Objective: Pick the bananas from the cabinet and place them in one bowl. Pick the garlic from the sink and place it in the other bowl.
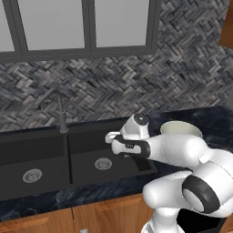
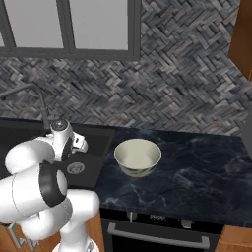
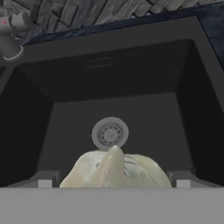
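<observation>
Garlic (image 3: pixel 114 169) is held above the floor of the right basin of the sink (image 3: pixel 70 83), just this side of the drain (image 3: pixel 110 133), directly betw. the tool (image 3: pixel 114 183) tips, pointed end up. Tool jaws one each side of bulb, clamped. Bowl (image 2: pixel 138 156) waits on table (image 2: pixel 197 172), to arm's right.

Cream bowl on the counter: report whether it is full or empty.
Empty. The bowl stands upright on the dark counter, and the right base view shows its smooth pale inside bare.
</observation>
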### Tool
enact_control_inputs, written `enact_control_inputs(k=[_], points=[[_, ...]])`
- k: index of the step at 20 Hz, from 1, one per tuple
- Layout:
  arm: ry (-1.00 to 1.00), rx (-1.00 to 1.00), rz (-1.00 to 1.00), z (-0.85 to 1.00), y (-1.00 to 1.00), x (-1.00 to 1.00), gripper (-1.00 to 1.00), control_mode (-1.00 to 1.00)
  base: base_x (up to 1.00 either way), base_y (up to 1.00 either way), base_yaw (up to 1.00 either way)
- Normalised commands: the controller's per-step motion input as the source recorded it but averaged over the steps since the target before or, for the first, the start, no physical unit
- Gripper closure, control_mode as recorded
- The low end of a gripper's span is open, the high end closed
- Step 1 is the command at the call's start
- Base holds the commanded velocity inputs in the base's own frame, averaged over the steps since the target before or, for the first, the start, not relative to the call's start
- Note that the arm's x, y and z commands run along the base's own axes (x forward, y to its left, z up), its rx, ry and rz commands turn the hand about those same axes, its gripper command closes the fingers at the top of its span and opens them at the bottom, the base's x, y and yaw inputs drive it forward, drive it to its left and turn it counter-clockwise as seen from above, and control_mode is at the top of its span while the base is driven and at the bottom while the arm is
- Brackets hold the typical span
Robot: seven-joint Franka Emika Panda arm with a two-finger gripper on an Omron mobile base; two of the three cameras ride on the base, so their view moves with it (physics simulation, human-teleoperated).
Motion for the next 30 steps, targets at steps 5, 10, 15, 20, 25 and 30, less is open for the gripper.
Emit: enact_control_inputs(k=[5,10,15,20,25,30], points=[[0.00,0.00,-0.03,0.58,-0.18,-0.10,1.00,-1.00,0.00,0.00,0.00],[-0.02,-0.04,-0.03,0.44,-0.15,-0.22,1.00,-1.00,0.00,0.00,0.00],[-0.02,-0.07,-0.06,0.44,-0.23,-0.33,1.00,-1.00,0.00,0.00,0.00],[0.00,-0.01,-0.01,0.62,-0.35,-0.29,1.00,-1.00,0.00,0.00,0.00],[0.04,0.00,0.00,0.52,-0.33,-0.26,1.00,-1.00,0.00,0.00,0.00],[0.11,0.00,0.00,0.43,-0.30,-0.29,1.00,-1.00,0.00,0.00,0.00]])
